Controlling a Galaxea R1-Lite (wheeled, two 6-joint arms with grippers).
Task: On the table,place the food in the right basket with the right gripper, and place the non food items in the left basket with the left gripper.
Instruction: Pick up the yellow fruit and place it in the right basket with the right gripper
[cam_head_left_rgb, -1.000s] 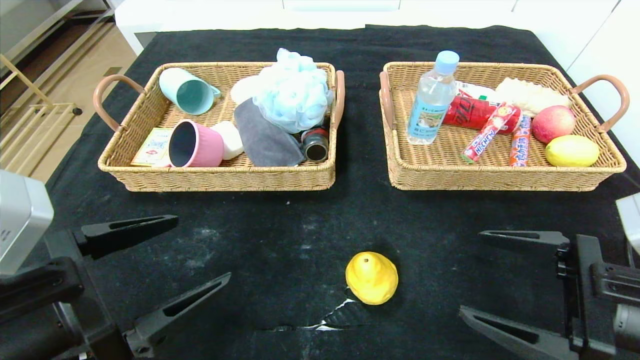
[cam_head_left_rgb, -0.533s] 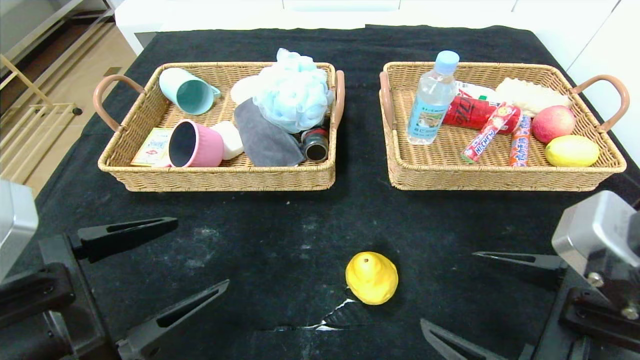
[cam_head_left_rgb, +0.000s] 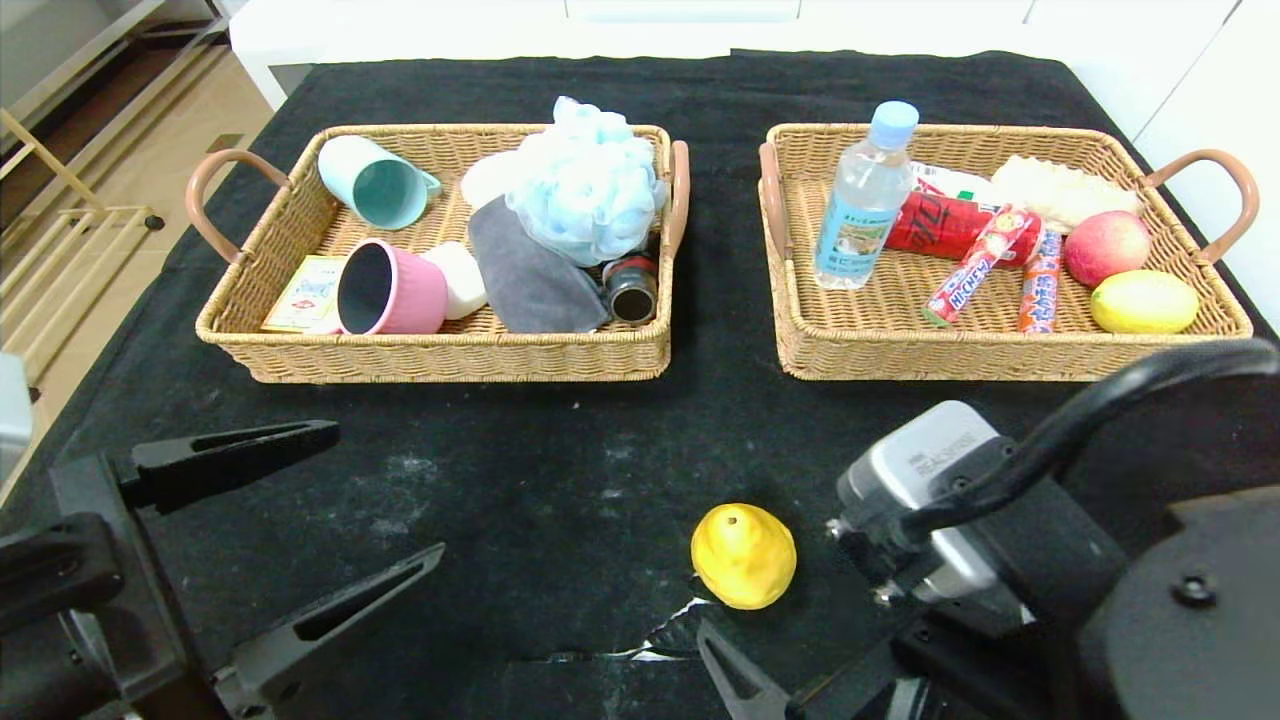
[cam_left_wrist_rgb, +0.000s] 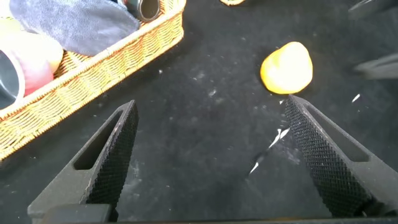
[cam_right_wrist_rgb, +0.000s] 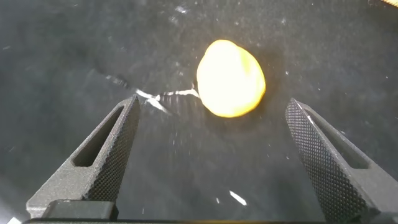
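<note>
A lumpy yellow pear (cam_head_left_rgb: 743, 555) lies on the black table (cam_head_left_rgb: 560, 470) by a white tear (cam_head_left_rgb: 660, 640). My right gripper (cam_right_wrist_rgb: 211, 99) is open, its fingers on either side of the pear (cam_right_wrist_rgb: 231, 78) and just short of it. In the head view one right fingertip (cam_head_left_rgb: 722, 660) shows. My left gripper (cam_head_left_rgb: 388, 490) is open and empty near the front left. The right basket (cam_head_left_rgb: 1000, 360) holds the bottle (cam_head_left_rgb: 862, 205) and sausage stick (cam_head_left_rgb: 1040, 282). The left basket (cam_head_left_rgb: 450, 352) holds the soap bar (cam_head_left_rgb: 458, 278), pink pot (cam_head_left_rgb: 392, 290) and mesh puff (cam_head_left_rgb: 588, 180).
The left basket also holds a teal cup (cam_head_left_rgb: 375, 182), a grey cloth (cam_head_left_rgb: 525, 270) and a small can (cam_head_left_rgb: 630, 288). The right basket also holds a lemon (cam_head_left_rgb: 1143, 301), an apple (cam_head_left_rgb: 1105, 247) and a red can (cam_head_left_rgb: 940, 225). The pear also shows in the left wrist view (cam_left_wrist_rgb: 286, 67).
My right arm has swung in from the right edge towards the pear, and its wrist now hangs beside it. My left gripper has barely moved. The pear has not moved.
</note>
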